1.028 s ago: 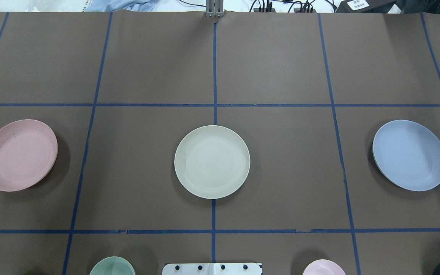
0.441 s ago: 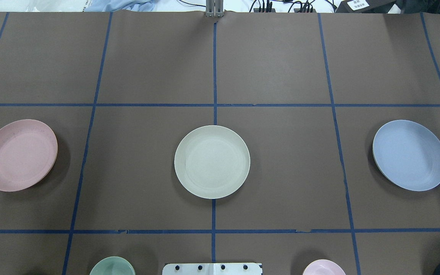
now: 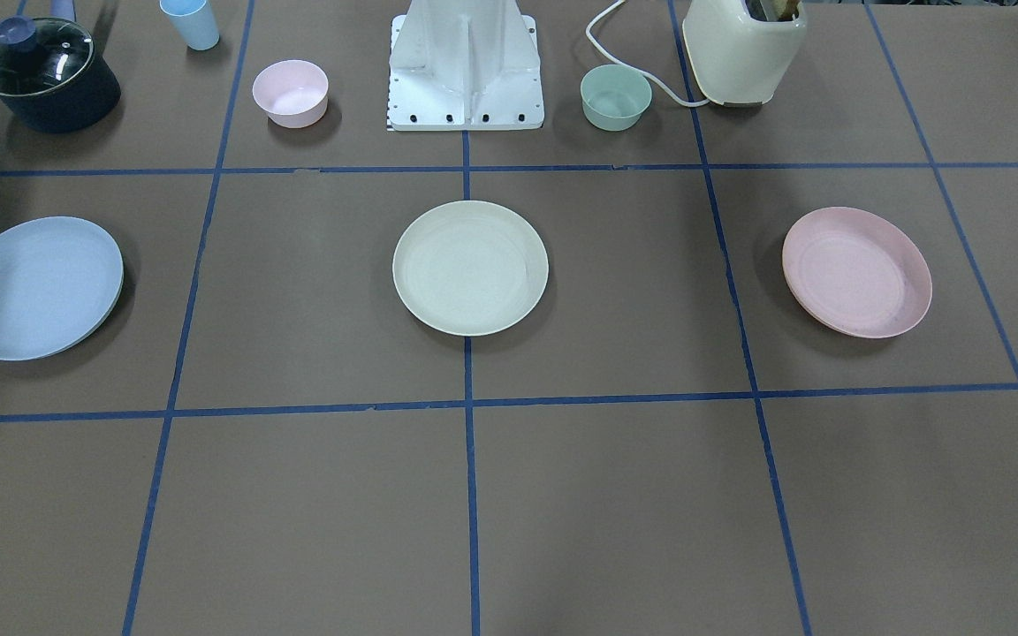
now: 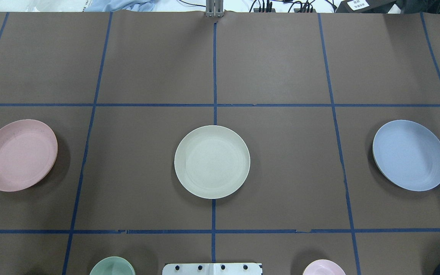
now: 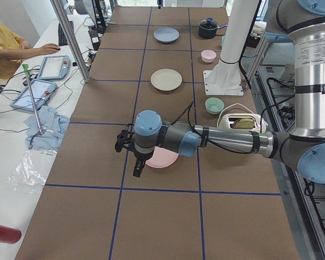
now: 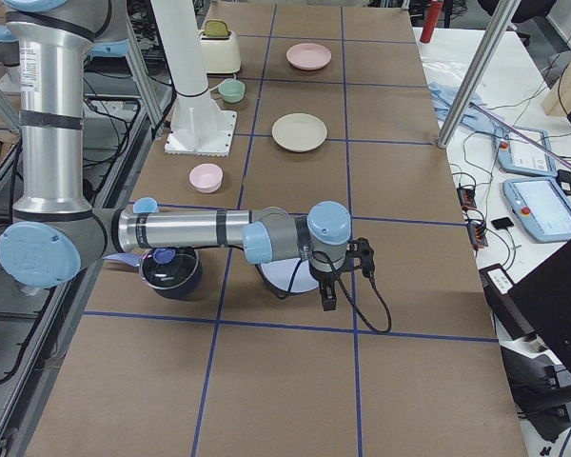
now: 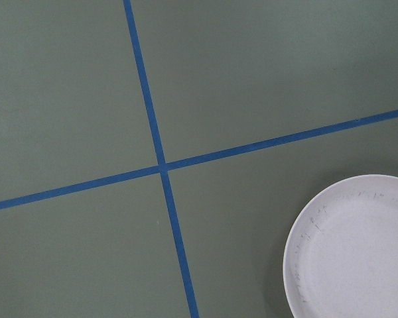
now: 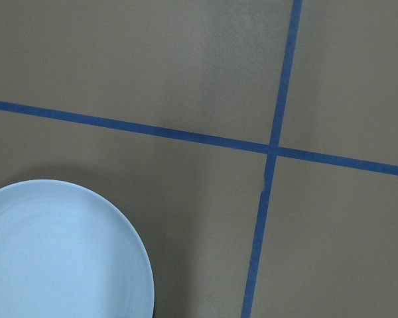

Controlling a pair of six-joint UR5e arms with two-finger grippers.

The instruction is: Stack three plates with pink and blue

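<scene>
Three matching plates lie apart in a row on the brown table. The pale pink plate (image 4: 18, 154) is on the left, the cream-white plate (image 4: 212, 162) in the middle, the light blue plate (image 4: 410, 154) on the right. The left wrist view shows part of the pink plate (image 7: 351, 248), and the right wrist view part of the blue plate (image 8: 60, 252). My left gripper (image 5: 131, 153) hovers beside the pink plate (image 5: 165, 158). My right gripper (image 6: 343, 271) hovers beside the blue plate (image 6: 290, 278). I cannot tell whether either is open or shut.
Near the robot base (image 3: 465, 66) stand a small pink bowl (image 3: 290, 92), a small green bowl (image 3: 616, 96), a cream toaster (image 3: 743, 49), a lidded dark pot (image 3: 45, 75) and a blue cup (image 3: 190, 22). Blue tape lines divide the table into squares.
</scene>
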